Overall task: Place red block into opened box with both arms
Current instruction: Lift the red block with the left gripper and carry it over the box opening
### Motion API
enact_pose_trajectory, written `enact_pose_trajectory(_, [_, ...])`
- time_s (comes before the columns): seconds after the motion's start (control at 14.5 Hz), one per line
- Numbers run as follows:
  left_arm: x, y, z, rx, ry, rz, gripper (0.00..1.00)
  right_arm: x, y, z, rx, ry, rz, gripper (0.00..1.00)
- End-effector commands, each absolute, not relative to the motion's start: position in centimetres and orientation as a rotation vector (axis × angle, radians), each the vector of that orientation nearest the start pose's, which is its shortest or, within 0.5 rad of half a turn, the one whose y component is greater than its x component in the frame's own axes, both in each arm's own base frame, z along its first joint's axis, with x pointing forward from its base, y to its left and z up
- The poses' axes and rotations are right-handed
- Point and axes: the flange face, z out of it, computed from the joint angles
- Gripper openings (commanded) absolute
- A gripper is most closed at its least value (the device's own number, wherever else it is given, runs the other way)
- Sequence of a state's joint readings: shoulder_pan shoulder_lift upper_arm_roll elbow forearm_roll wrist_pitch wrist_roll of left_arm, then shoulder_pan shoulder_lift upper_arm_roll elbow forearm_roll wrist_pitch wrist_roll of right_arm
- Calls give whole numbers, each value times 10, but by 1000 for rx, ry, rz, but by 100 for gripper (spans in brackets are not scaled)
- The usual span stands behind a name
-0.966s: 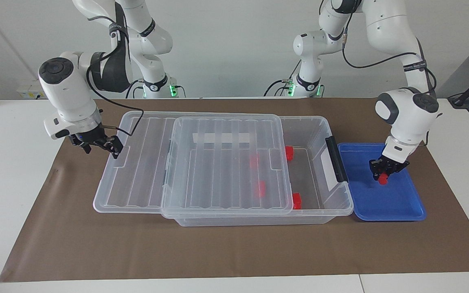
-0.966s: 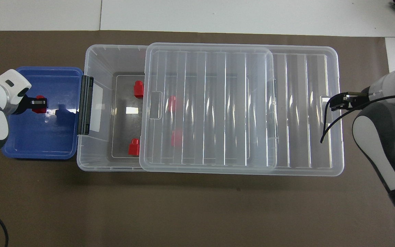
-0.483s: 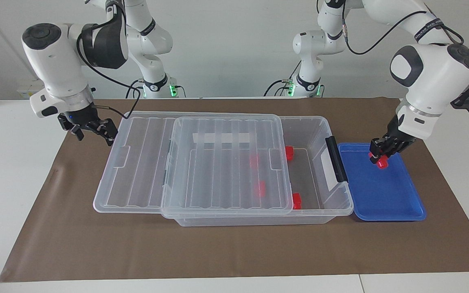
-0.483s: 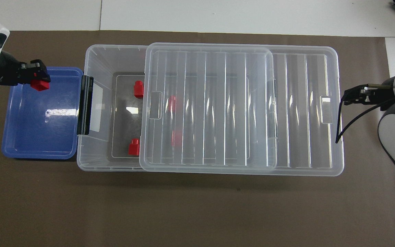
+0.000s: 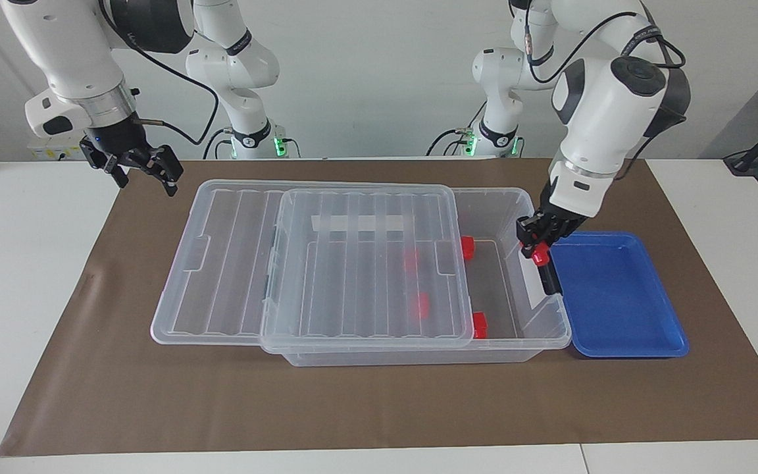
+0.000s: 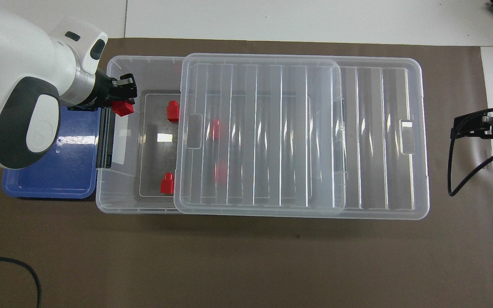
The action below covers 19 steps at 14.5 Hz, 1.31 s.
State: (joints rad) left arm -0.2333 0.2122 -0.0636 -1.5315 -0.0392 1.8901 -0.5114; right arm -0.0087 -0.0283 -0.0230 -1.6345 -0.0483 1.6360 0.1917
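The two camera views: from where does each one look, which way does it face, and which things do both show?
Facing view: high across the table, looking at the robots; both arms and bases show, the left tool holding the red block.
Overhead view: above the robots' end, looking steeply down; the left arm's wrist and the right tool show.
Shared: the box, its lid, the blue tray, the held block.

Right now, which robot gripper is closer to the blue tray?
The left gripper. It hangs over the box's black latch, right beside the blue tray, shut on a red block. The right gripper is up at the box's other end, open.
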Motion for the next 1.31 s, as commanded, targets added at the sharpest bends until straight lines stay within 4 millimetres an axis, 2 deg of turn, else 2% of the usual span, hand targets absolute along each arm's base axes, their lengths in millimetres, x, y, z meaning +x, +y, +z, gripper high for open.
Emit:
enact_pose_trajectory(0.0, [618,-194,535,-3167,-320,-248,0,551,-26,615,-3143,332,-38,100])
enact_pose_trajectory(0.07, [615,-204,522,-3155,-279,-273,0,551,-27,615,-3143,332,-38,100])
enact_pose_trajectory(0.28, [613,-207,490,-3139,-245,-295,0,551,-28,615,-3142,335,-36,100])
enact_pose_trajectory(0.41, [605,-218,464,-3143,-206,-299,0,551,-28,615,-3142,335,-36,100])
enact_pose_trajectory(0.69, [612,-218,438,-3148,-179,-304,0,550,-28,615,-3142,335,-38,100])
enact_pose_trajectory(1.03, [603,-208,387,-3159,-118,-342,0,550,-28,614,-3142,335,-36,100])
enact_pose_trajectory(1.24, [603,-216,357,-3129,-63,-314,0,550,-29,614,-3141,339,-33,100])
